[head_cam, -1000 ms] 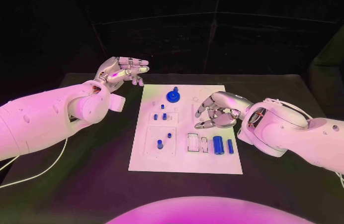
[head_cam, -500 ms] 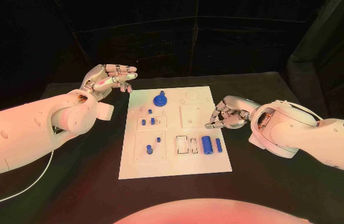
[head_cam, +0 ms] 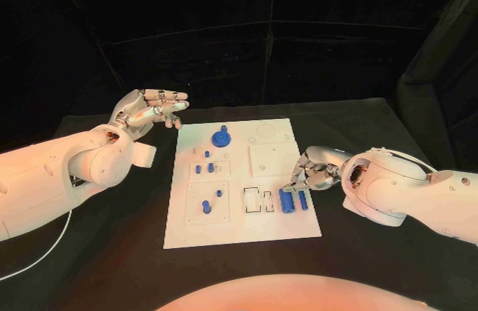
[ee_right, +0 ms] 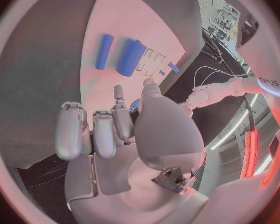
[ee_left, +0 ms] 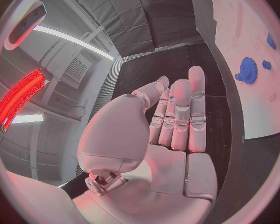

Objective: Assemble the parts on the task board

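Head view shows the white task board (head_cam: 242, 218) lying in the middle of the black desk (head_cam: 398, 269), its long sides running from the near edge toward the far edge, so both arms can reach it from either side. The right hand (head_cam: 317, 171) hangs low at the board's right edge, just beside the two blue cylinders (head_cam: 293, 200) that lie side by side there; its fingers (ee_right: 93, 134) are curled inward and I see nothing between them, so this looks like a hand poised to pick up one of those cylinders rather than one already carrying a part. The left hand (head_cam: 149, 108) is held up off the desk near the board's far left corner, apart from the board, palm raised with its fingers (ee_left: 180, 114) straight, close together and empty, which reads as parked out of the way while the right side works. The blue gear (head_cam: 220, 139) with its knob stands at the board's far end, small blue pegs (head_cam: 204, 167) stand in the raised square blocks along the left side, and empty rectangular slots (head_cam: 258, 200) sit just left of the cylinders, probably their seats. The desk is matt black and dark curtains close off the room behind it.
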